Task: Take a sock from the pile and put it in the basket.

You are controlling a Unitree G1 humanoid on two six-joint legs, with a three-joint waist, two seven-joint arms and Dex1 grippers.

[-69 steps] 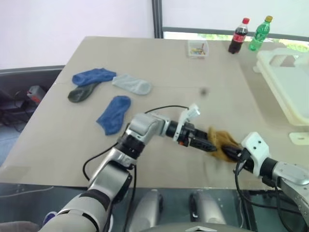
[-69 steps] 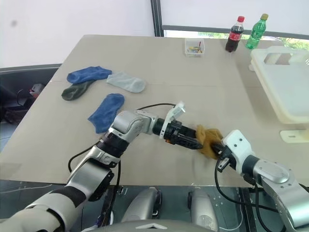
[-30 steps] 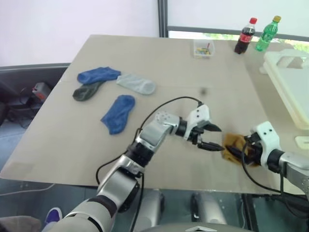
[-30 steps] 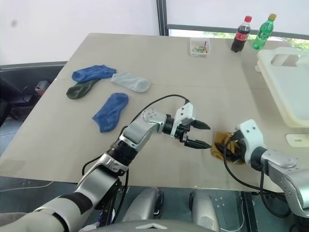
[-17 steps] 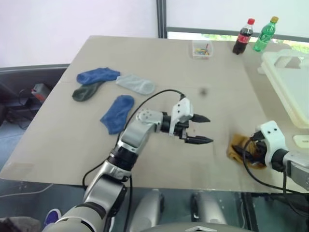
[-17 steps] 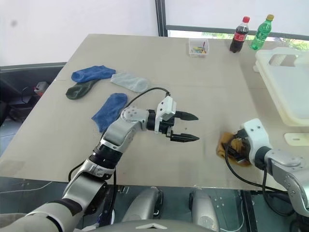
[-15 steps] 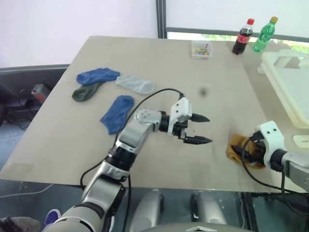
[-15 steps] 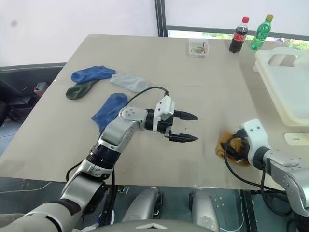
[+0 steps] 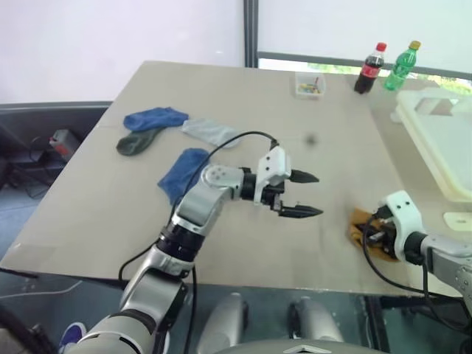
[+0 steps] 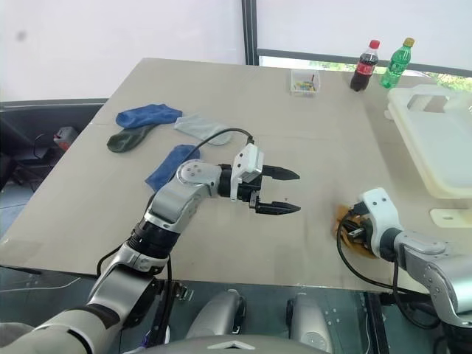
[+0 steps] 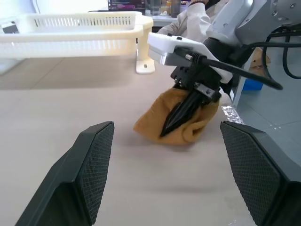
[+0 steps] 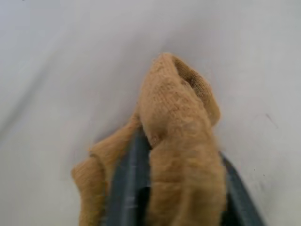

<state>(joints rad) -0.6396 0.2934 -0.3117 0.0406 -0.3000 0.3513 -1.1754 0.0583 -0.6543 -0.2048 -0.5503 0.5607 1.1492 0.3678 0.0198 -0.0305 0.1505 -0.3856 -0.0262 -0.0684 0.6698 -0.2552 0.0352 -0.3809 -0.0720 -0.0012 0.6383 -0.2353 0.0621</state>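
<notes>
Left wrist view: our right gripper (image 11: pixel 181 115) pinches the mustard sock (image 11: pixel 188 127) on the table (image 9: pixel 221 96). Our left gripper (image 9: pixel 308 195) has backed away, spread and empty. We judge the handover done; the basket (image 10: pixel 435 140) lies well apart.

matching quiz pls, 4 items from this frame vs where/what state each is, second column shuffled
Things:
1. yellow sock
2. left gripper
3. basket
4. cola bottle

States or places:
A. at the table's right edge, nothing in it that I can see
B. fingers apart over bare table, holding nothing
C. standing at the far edge beside a green bottle
D. bunched on the table, pinched by the right gripper

Pairs: 1-D, 2-B, 3-A, 4-C
</notes>
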